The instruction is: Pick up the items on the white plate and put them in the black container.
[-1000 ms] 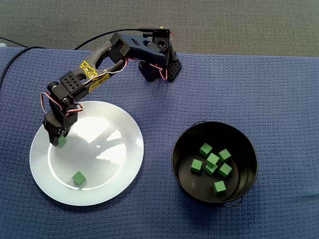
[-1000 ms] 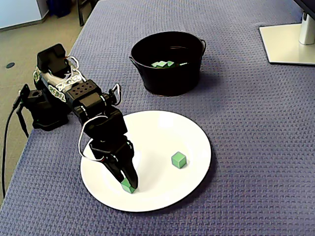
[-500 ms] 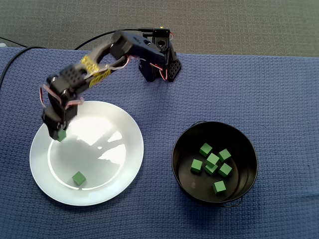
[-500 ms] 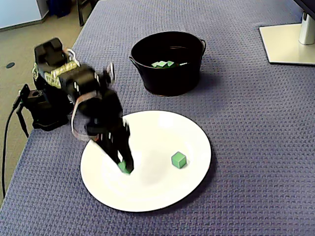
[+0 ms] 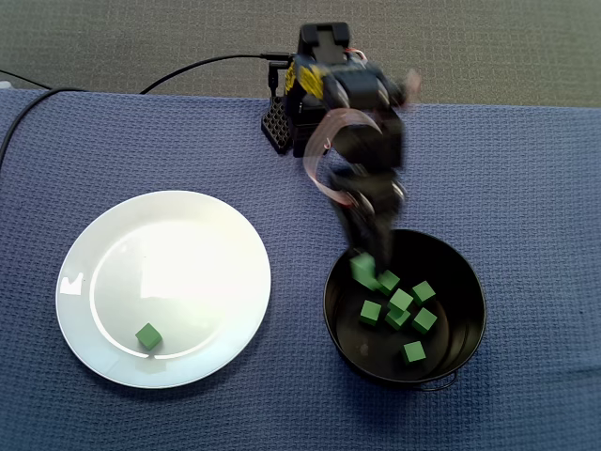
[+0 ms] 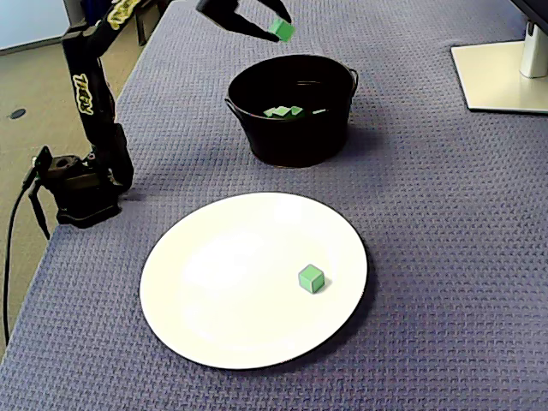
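Hand point(image 6: 275, 25) pinched shut on small green cube point(image 6: 281, 32), hanging right above round black metal container point(image 6: 291, 141), so release pt is straight down.

Cloth point(image 5: 535, 169): blue, I saw.
Cable point(image 5: 202, 64): black, lay partly on the cloth.
Stand base point(image 6: 501, 77): pale, sat on the cloth.

**Cubes, plate, tub: status**

White round plate point(image 5: 94, 235): one green cube point(image 5: 147, 335) sits flat between 6 and 7 o'clock. Black tub point(image 5: 470, 282): green cubes point(image 5: 412, 352) lie loose on the floor. Held cube point(image 6: 280, 30) is aloft over the tub's 10 o'clock side.
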Available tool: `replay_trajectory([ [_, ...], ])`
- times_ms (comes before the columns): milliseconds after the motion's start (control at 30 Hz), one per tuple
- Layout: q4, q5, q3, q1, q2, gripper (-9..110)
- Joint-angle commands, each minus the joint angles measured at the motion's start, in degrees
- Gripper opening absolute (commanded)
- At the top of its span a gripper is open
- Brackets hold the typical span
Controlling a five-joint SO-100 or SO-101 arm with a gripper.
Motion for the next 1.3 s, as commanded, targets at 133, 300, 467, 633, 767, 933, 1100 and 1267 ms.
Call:
replay_trajectory([
  [133,-11.95,3.78,11.16,-8.53,-13.89,0],
  [300,-10.11,5.62,7.29,-10.99,-16.96,9],
  [467,-4.39,8.09,-0.35,-7.47,-14.33,20],
  [633,10.2,7.38,-23.73,5.1,-14.94,25],
  [767,11.69,3.87,-34.1,18.11,-19.16,25],
  [933,9.49,3.96,-36.65,32.61,-29.62,25],
  [1100,5.36,7.38,-36.83,41.31,-39.99,24],
  [1267,4.57,10.99,-39.38,43.95,-48.43,24],
])
